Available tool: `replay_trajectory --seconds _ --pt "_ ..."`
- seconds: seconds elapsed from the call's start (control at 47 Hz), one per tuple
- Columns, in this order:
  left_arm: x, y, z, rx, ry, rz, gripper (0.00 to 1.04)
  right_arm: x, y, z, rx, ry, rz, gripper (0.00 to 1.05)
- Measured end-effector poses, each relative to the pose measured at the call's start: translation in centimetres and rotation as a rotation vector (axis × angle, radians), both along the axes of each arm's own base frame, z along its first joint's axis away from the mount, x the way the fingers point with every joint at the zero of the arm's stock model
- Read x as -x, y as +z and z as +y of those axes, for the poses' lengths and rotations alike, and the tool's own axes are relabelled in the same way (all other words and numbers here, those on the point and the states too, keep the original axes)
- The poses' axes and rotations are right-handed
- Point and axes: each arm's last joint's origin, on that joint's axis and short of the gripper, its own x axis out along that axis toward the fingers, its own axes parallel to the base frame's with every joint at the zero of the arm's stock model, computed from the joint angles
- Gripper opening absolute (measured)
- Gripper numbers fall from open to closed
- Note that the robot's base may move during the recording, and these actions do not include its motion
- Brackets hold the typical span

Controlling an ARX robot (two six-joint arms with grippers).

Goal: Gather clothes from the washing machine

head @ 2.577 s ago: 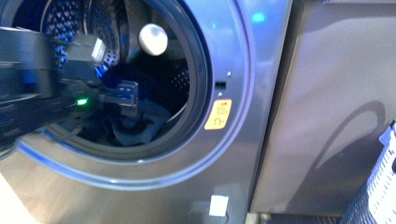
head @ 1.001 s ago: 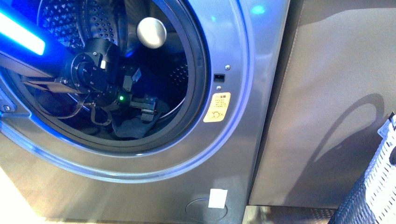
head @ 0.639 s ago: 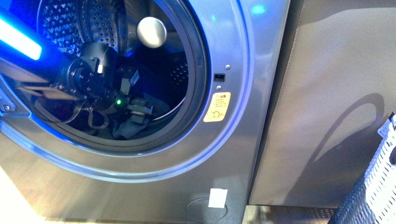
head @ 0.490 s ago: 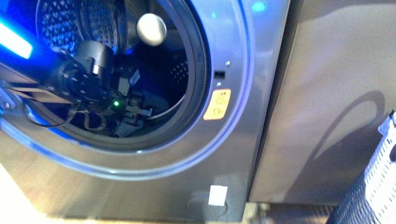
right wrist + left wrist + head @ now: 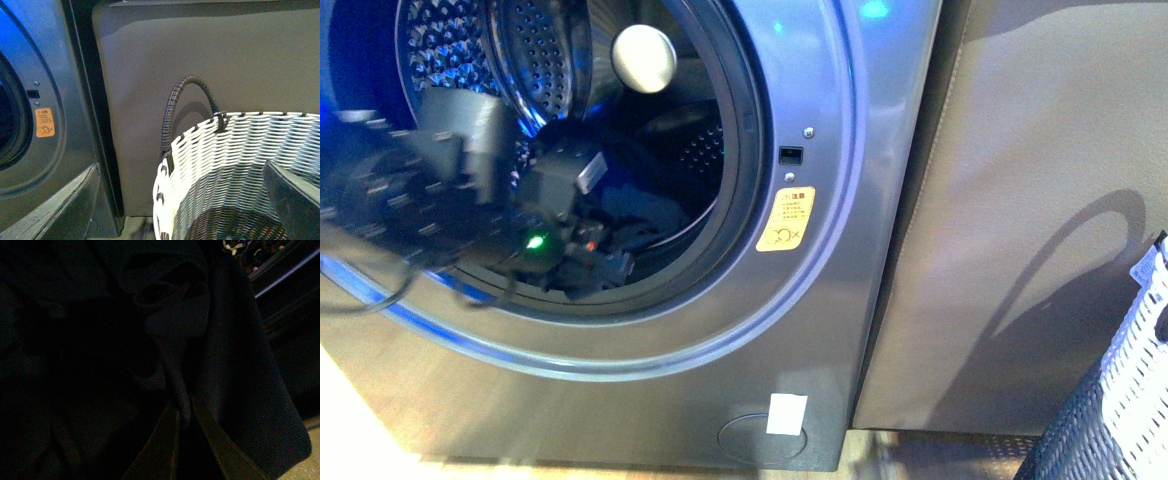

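The grey washing machine [image 5: 820, 300] stands with its porthole open and the perforated drum showing. My left arm, blurred, reaches into the drum from the left. My left gripper [image 5: 605, 262] is low near the porthole's front rim. In the dim left wrist view, my left gripper [image 5: 182, 412] is shut on a fold of the dark slate-blue clothes [image 5: 240, 390]. More of the clothes [image 5: 640, 212] lie in the drum. My right gripper [image 5: 180, 210] is open and empty above the woven basket [image 5: 210, 135], beside the washing machine [image 5: 45, 75]. The right gripper is out of the front view.
A yellow-orange sticker [image 5: 785, 220] sits right of the porthole. A grey flat panel [image 5: 1020, 200] stands right of the machine. The grey-white basket [image 5: 1120, 400] with a dark hoop handle [image 5: 187, 92] is at the lower right.
My left arm has drawn back out of the drum toward the porthole's front rim and blurs with motion. The gripper stays shut on the clothes.
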Motion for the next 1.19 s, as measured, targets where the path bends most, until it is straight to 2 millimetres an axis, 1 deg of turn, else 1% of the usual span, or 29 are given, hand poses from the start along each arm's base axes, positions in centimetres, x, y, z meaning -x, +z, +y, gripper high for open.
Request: replay_trajectory --seconds 0.128,0.383,0.66,0.788,0.98,1.086,1.193 --pt "2.2 1.1 0.3 0.016 -0.029 -0.036 0.06 0.0 0.0 0.0 0.000 0.000 0.000 0.97" --pt "5.0 3.3 0.5 0.030 -0.070 -0.098 0.06 0.0 0.0 0.0 0.000 0.000 0.000 0.97" --pt "7.9 7.2 0.6 0.035 -0.118 -0.213 0.06 0.0 0.0 0.0 0.000 0.000 0.000 0.97" --pt "9.6 9.8 1.0 0.040 -0.145 -0.282 0.06 0.0 0.0 0.0 0.000 0.000 0.000 0.97" --pt "11.4 12.8 1.3 0.035 -0.173 -0.359 0.06 0.0 0.0 0.0 0.000 0.000 0.000 0.97" --pt "13.1 15.2 1.5 0.037 -0.197 -0.420 0.06 0.0 0.0 0.0 0.000 0.000 0.000 0.97" --pt "13.7 17.2 1.6 0.040 -0.211 -0.452 0.06 0.0 0.0 0.0 0.000 0.000 0.000 0.97"
